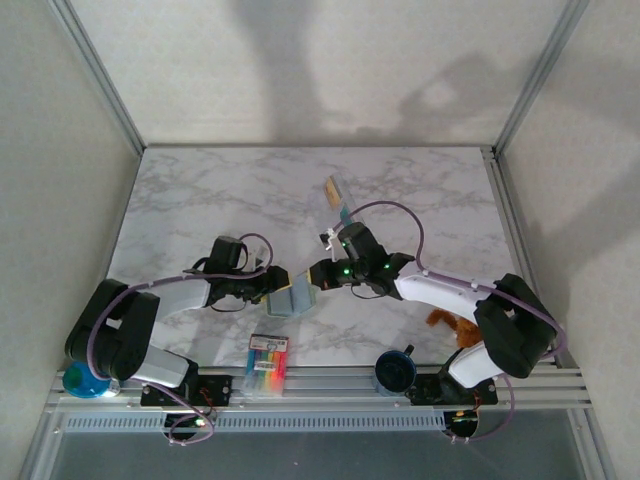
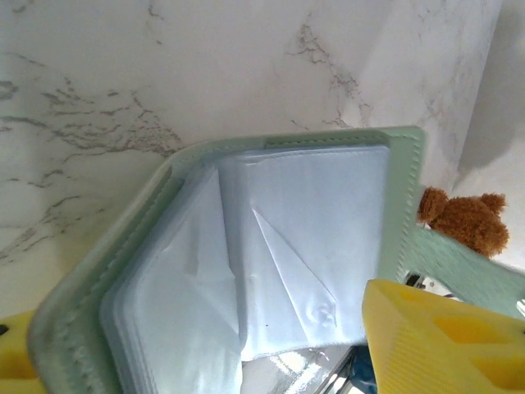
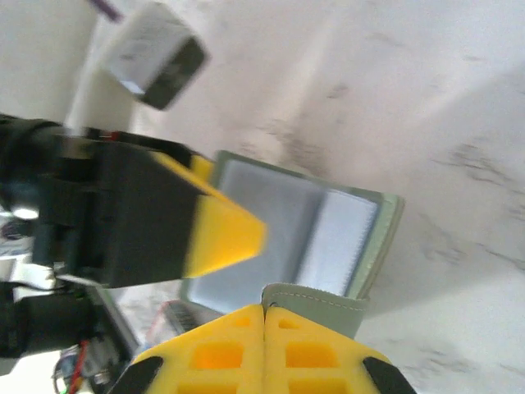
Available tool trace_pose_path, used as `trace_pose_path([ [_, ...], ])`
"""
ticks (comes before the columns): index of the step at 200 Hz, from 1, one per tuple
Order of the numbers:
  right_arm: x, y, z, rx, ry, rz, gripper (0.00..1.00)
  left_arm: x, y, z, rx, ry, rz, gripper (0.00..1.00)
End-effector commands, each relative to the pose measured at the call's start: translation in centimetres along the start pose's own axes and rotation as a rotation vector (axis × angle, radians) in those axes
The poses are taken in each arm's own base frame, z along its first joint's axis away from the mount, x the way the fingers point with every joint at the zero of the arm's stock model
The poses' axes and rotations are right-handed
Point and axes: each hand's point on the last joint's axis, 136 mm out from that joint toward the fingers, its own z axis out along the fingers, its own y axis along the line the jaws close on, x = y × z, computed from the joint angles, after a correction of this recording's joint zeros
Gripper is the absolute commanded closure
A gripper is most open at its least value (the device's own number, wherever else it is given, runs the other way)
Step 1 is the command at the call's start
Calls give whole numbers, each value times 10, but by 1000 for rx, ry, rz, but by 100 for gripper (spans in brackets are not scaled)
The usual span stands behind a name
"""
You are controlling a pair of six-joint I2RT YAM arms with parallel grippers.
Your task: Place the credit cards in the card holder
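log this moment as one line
right gripper: pinching card holder cover | left gripper: at card holder, grip unclear | credit cards: two on table beyond

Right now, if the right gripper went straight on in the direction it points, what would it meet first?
The card holder. The right gripper looks shut on its green flap, so going on it would likely press into the pale inner sleeves; depth is unclear.

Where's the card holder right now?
Top view: the card holder is open, front-centre of the table, between left gripper and right gripper, just beyond the marker pack.
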Motion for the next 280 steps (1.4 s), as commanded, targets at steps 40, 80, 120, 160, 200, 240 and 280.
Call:
trace_pose_path([
  [40,31,-68,-10,293,47,37,100,-5,0,-10,-20,-46,19,36],
  [80,35,-89,-16,400,25,82,100,-2,8,-10,-58,-27,32,63],
  [120,29,-104,-29,510,-9,93,100,-2,4,-16,-79,-17,78,62],
  [160,33,-108,-28,546,4,92,100,2,5,-12,-41,-5,59,83],
  [200,31,-92,-24,515,28,13,90,2,-1,-10,-8,7,54,96],
  [240,22,-67,-25,577,66,-155,40,4,-1,-12,-10,7,61,100],
  [280,30,4,19,199,169,-101,33,5,3,-8,-8,18,43,100],
])
